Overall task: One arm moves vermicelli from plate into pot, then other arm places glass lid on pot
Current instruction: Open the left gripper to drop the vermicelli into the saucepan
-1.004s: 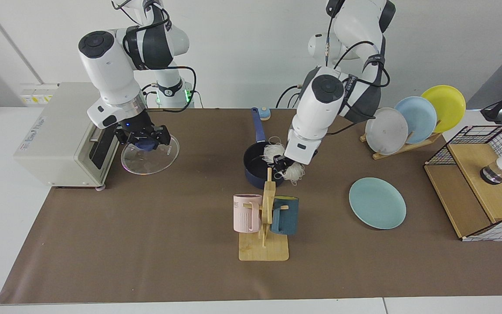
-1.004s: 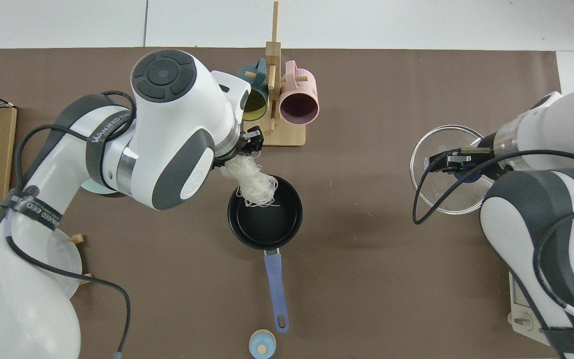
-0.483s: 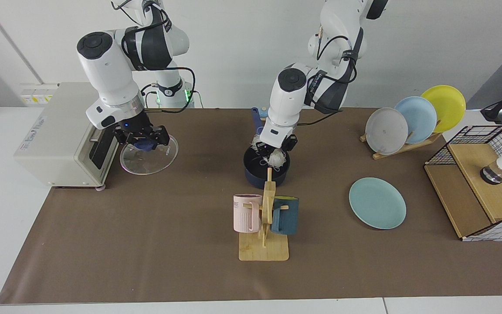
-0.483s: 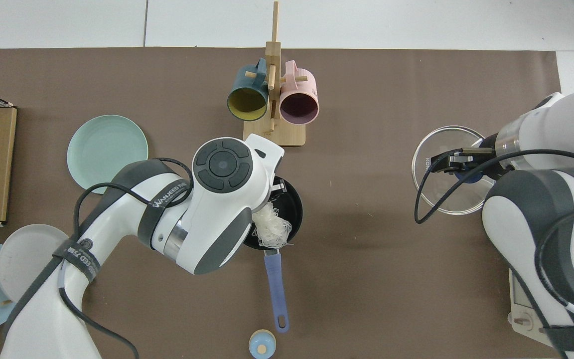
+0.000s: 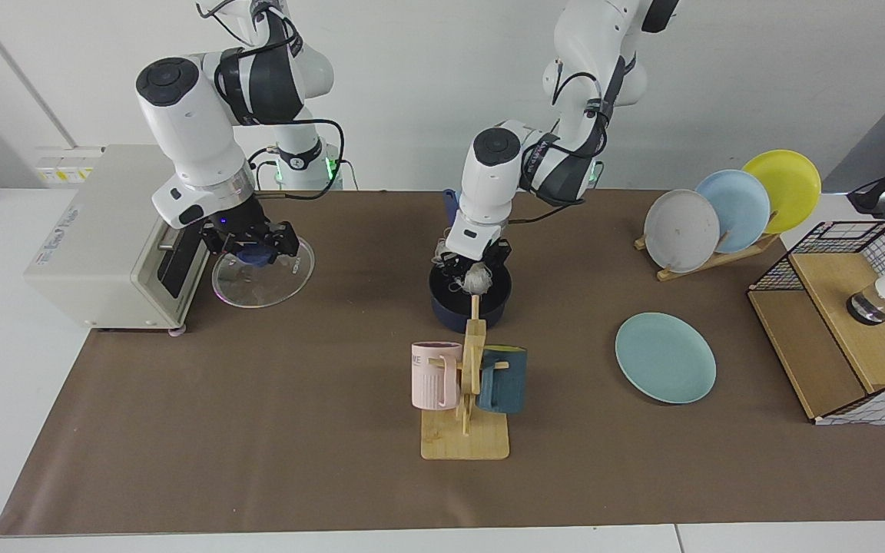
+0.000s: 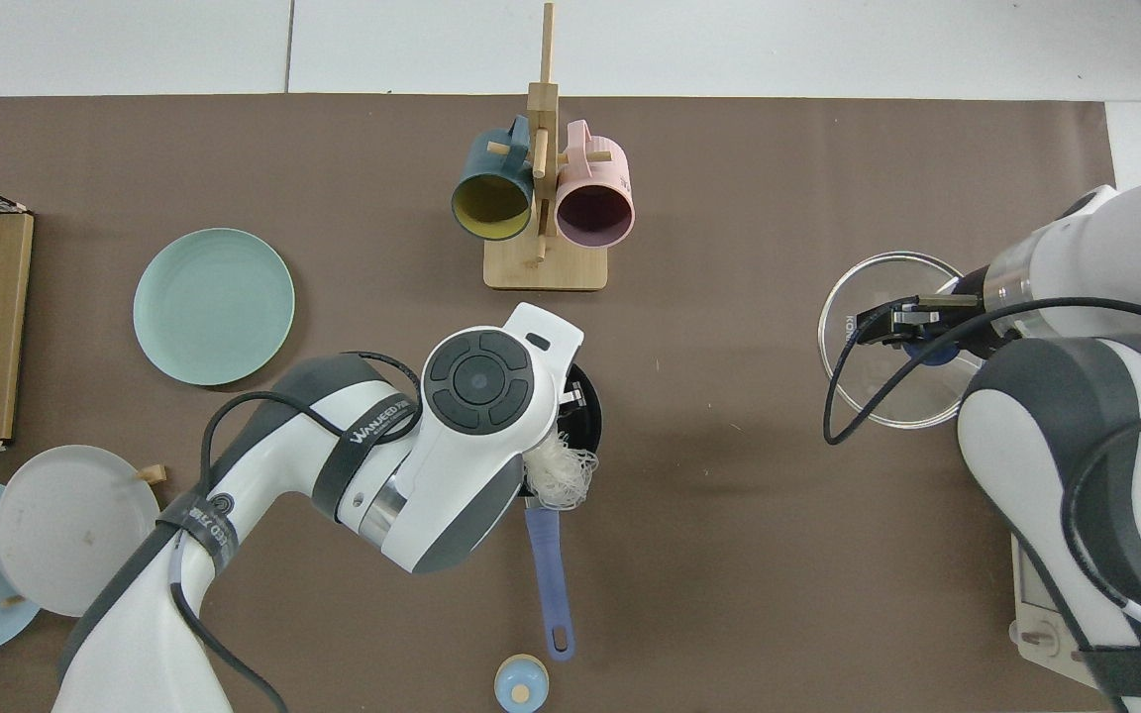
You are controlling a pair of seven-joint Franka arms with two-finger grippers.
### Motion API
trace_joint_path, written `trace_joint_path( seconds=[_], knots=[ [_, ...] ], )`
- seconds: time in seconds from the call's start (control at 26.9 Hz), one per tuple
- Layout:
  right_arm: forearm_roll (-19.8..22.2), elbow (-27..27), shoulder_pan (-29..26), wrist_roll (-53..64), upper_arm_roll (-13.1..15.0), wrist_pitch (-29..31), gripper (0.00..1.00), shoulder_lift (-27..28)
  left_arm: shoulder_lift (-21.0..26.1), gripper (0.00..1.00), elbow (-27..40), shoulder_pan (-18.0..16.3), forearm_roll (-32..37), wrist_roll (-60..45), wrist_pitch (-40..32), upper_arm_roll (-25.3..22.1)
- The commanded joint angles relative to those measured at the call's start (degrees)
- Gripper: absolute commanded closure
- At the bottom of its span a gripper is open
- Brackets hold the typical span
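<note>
The dark navy pot (image 5: pixel 467 303) stands mid-table, its blue handle (image 6: pixel 543 564) pointing toward the robots. My left gripper (image 5: pixel 470 273) hangs just over the pot's opening, shut on the vermicelli (image 5: pixel 478 281), a white tangle dangling at the rim. In the top view the left wrist hides most of the pot (image 6: pixel 590 416), and the vermicelli (image 6: pixel 561 475) shows at the handle side. The teal plate (image 5: pixel 665 358) (image 6: pixel 214 305) lies bare. My right gripper (image 5: pixel 254 250) (image 6: pixel 912 332) is shut on the blue knob of the glass lid (image 5: pixel 262 270) (image 6: pixel 878 386), far from the pot.
A wooden mug rack (image 5: pixel 465 430) with a pink and a dark teal mug stands just in front of the pot. A white appliance (image 5: pixel 97 238) is beside the lid. A plate rack (image 5: pixel 719 211) and a wire-and-wood box (image 5: pixel 842 322) stand beyond the teal plate. A small blue knob (image 6: pixel 521 685) lies past the handle.
The left arm carried the vermicelli from the pot's plate-side rim across the opening toward the handle side and lower. The right gripper stayed on the lid's knob, barely shifting.
</note>
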State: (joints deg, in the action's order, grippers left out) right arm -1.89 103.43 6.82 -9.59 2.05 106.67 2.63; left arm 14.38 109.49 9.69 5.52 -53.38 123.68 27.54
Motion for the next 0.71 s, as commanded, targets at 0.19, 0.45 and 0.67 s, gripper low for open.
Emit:
trace_joint_path(
  seconds=[0.19,0.45,0.67],
  knots=[
    [-1.36,0.28,-0.93,1.33,-0.38,-0.85,1.0,-0.78,-0.14,0.9,2.48,0.77,1.16,-1.11,2.79,-0.64],
    [-1.36,0.54,-0.84,1.33,-0.38,-0.93,1.0,-0.78,-0.05,0.02,2.05,0.33,2.12,-0.85,2.62,-0.82],
    [-1.36,0.81,-0.84,1.33,-0.38,-0.93,1.0,-0.78,-0.84,0.01,-0.06,-0.63,5.46,-0.67,0.69,-1.08]
  ],
)
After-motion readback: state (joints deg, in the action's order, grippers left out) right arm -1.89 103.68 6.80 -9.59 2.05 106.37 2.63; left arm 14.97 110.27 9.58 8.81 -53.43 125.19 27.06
